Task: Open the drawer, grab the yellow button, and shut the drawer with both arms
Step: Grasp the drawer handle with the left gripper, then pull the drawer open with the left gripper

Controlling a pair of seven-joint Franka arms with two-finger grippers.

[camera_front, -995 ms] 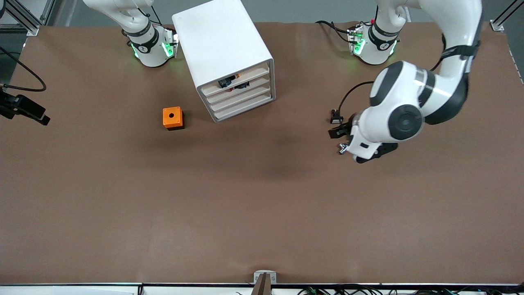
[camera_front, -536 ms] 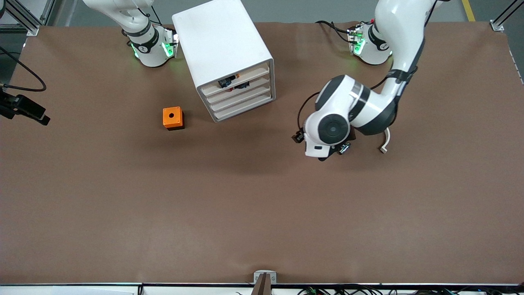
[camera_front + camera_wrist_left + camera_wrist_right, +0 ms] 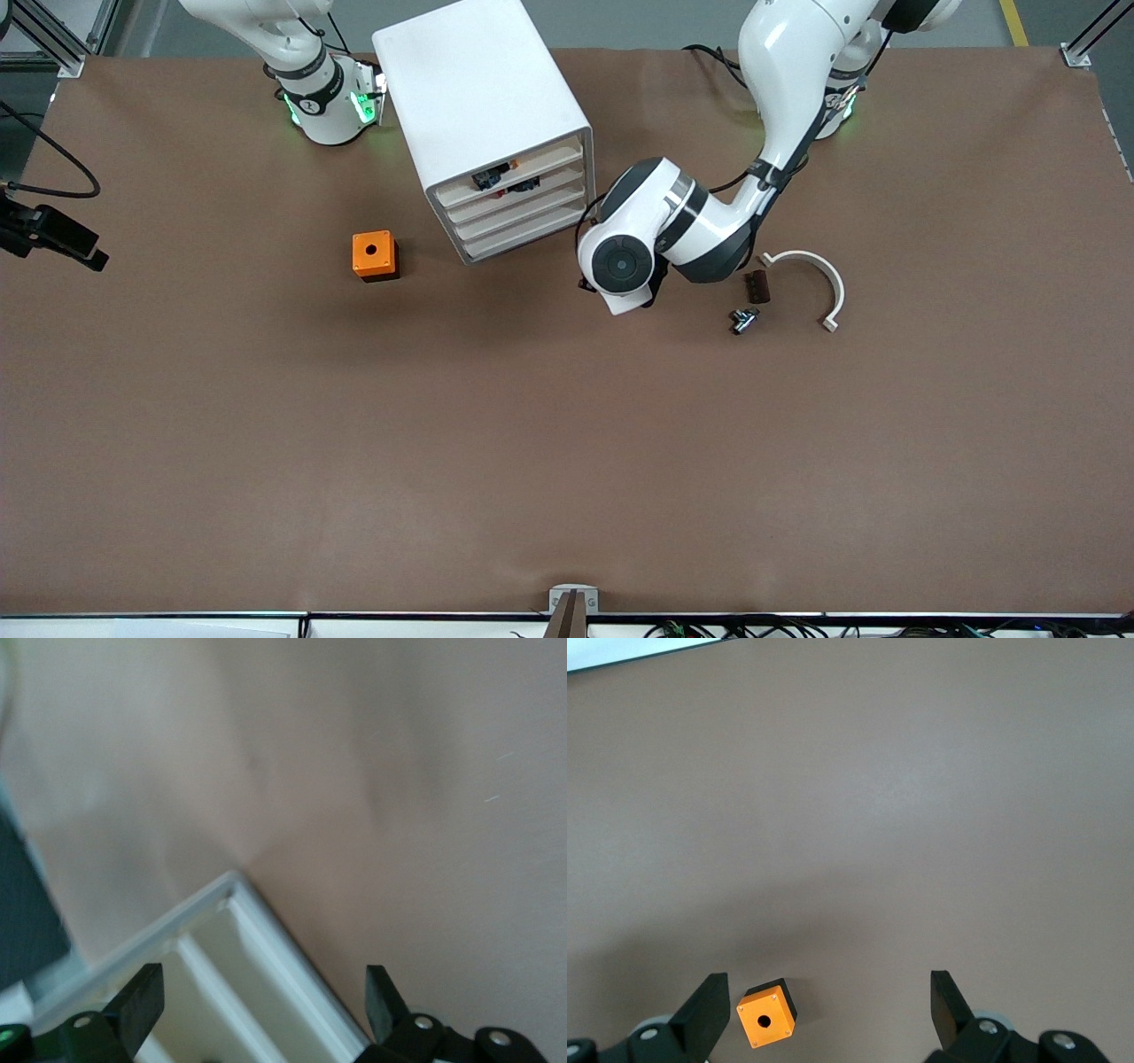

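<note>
Topmost, the drawer (image 3: 512, 172) sits in the white cabinet (image 3: 483, 106), apparently pushed in flush with the three lower drawers. Small dark and orange parts show at its front edge and at that of the next drawer down; whether one of them is the button cannot be told. The cabinet stands on the brown bench (image 3: 567, 443) between the two arm bases, its drawer fronts turned toward the front camera and angled toward the left arm's end.

The left arm (image 3: 780, 106) reaches from its base across to the cabinet. Its wrist sits just beside the drawer-front corner on the left arm's side. The left gripper (image 3: 266, 992) is hidden under the wrist in the front view; the left wrist view shows its fingers (image 3: 142, 997) spread apart, grasping nothing, over a white framed corner of the cabinet and bare bench.

An orange cube box (image 3: 375, 255) with a round hole lies on the bench, nearer the front camera than the cabinet and toward the right arm's end. A white curved bracket (image 3: 824, 279), a small dark brown block (image 3: 756, 286) and a small metal part (image 3: 743, 319) lie close together toward the left arm's end.

The right arm (image 3: 292, 53) waits near its base. The right gripper (image 3: 831, 1008) hangs high with fingers (image 3: 704, 1005) released and wide, the orange box far below between them in the right wrist view.
</note>
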